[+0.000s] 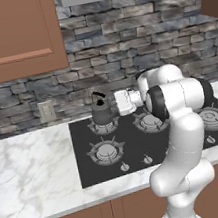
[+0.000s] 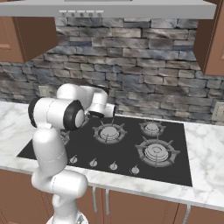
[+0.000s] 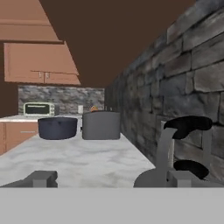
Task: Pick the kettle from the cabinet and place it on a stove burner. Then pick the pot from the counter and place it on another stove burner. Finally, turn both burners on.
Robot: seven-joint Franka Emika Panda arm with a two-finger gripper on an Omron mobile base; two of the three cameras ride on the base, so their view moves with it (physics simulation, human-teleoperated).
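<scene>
In the left base view, we see the kettle [image 1: 101, 113] upright on the rear left burner [image 1: 104, 126] of the cooktop [image 1: 134, 152], with our gripper [image 1: 116, 103] just beside it at its three o'clock, level with the handle arch. The wrist points sideways toward the kettle, along the back wall.

In the hand view the jaws stand wide apart and grip nothing; one dark fingertip [image 3: 40, 178] rises at about seven o'clock and the other near five o'clock. The kettle's lid and black handle sit close in at four o'clock, beside the right finger and not between the two.

We judge the kettle as placed, so the coming move turns on the pot [image 3: 57, 127]. It lies far down the counter [image 3: 78, 157] at about ten o'clock from the fingers, well apart from them, with a lighter grey boxy object [image 3: 101, 125] just to its right. It is round, so no long axis matters; its rim is the natural hold.

We can read no brands, labels or writing anywhere.
</scene>
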